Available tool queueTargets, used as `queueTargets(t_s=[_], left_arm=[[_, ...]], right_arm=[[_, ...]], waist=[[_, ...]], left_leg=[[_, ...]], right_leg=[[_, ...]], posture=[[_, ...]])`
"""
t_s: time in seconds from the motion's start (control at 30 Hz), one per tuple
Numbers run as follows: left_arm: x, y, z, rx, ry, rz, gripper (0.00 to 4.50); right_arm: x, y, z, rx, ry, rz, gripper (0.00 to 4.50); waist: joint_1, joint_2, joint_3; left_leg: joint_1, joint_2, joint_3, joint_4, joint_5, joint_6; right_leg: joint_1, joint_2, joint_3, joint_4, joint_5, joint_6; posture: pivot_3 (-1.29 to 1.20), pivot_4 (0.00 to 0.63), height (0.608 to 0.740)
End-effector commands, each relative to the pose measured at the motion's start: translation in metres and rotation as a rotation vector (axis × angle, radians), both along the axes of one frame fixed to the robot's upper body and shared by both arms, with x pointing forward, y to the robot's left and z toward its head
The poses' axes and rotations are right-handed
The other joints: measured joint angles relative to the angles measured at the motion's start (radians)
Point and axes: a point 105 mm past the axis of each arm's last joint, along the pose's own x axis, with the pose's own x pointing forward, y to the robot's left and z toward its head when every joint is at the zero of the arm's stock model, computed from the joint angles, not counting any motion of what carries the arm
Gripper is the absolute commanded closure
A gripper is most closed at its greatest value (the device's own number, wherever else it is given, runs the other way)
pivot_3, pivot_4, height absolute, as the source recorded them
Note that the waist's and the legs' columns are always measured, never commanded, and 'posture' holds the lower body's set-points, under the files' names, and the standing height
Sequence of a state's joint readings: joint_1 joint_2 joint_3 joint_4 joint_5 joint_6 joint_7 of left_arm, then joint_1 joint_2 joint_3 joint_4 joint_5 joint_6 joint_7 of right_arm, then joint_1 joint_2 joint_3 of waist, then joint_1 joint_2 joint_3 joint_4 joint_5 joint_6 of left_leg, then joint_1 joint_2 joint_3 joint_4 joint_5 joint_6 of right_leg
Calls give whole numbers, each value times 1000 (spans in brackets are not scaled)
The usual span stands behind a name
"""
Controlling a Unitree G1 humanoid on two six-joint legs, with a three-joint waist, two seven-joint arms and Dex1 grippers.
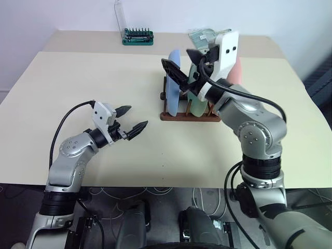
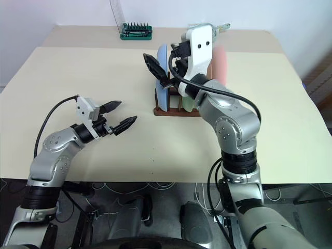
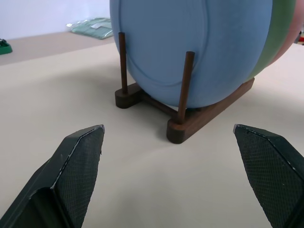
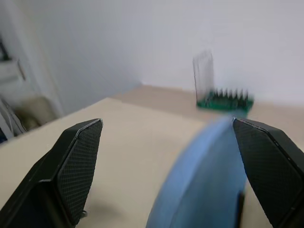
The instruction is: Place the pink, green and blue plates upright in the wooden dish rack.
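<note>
Left eye view: green bit holder (image 1: 138, 37) behind rack (image 1: 190, 116); right claw (image 1: 187, 63) fronts plates.

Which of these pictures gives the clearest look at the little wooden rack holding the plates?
The left wrist view: the wooden dish rack is close, its rails and pegs plain in front of the blue plate. Both eye views show it partly behind the right arm.

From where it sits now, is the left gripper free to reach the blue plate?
Probably yes: the left gripper is open, facing the blue plate in the wooden dish rack, with bare table between.
</note>
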State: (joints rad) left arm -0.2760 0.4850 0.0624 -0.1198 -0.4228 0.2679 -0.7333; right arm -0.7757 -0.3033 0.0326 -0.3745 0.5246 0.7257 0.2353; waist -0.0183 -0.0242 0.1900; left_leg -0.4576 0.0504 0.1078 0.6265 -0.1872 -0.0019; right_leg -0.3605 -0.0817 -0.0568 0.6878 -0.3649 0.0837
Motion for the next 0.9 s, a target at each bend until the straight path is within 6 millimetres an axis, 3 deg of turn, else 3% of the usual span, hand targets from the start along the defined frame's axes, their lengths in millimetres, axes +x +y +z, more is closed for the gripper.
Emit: queueTargets(t_s=[0.03,0.13,0.23,0.37,0.5,0.63,0.9], left_arm=[[-1,0,6,0,-44,7,0],[2,5,2,8,-38,30,0],[4,13,-7,36,-23,52,0],[9,22,-24,87,8,64,0],[14,30,-35,98,30,74,0],[14,36,-40,114,39,77,0],[8,57,-47,157,64,111,0]], right_arm=[[-29,-15,27,-83,-214,34,38],[-44,-49,21,-137,-233,27,38],[-56,-92,-6,-250,-166,-42,38],[-74,-138,-46,-251,9,-104,38],[-83,-161,-91,-295,155,-173,38],[-78,-182,-120,-300,220,-255,38],[-65,-189,-143,-274,236,-269,38]], waist=[[2,0,0],[8,0,0],[12,0,0],[8,0,-1],[-1,2,-1],[-1,2,-1],[3,2,-1]], left_leg=[[0,0,0,0,0,0],[0,0,0,0,-1,1],[-1,0,0,1,-2,4],[0,-1,0,1,-4,7],[3,0,0,0,-5,8],[7,0,0,0,-5,8],[7,0,0,0,-3,4]], right_leg=[[0,0,0,0,0,0],[2,0,0,-2,0,0],[4,-1,-1,-5,0,0],[4,-1,-1,-5,0,0],[5,0,0,-3,0,0],[8,0,0,-3,0,0],[8,0,0,-3,0,0]], posture=[[0,150,732],[0,150,732],[0,150,732],[0,150,732],[0,150,732],[0,150,732],[0,150,732]])
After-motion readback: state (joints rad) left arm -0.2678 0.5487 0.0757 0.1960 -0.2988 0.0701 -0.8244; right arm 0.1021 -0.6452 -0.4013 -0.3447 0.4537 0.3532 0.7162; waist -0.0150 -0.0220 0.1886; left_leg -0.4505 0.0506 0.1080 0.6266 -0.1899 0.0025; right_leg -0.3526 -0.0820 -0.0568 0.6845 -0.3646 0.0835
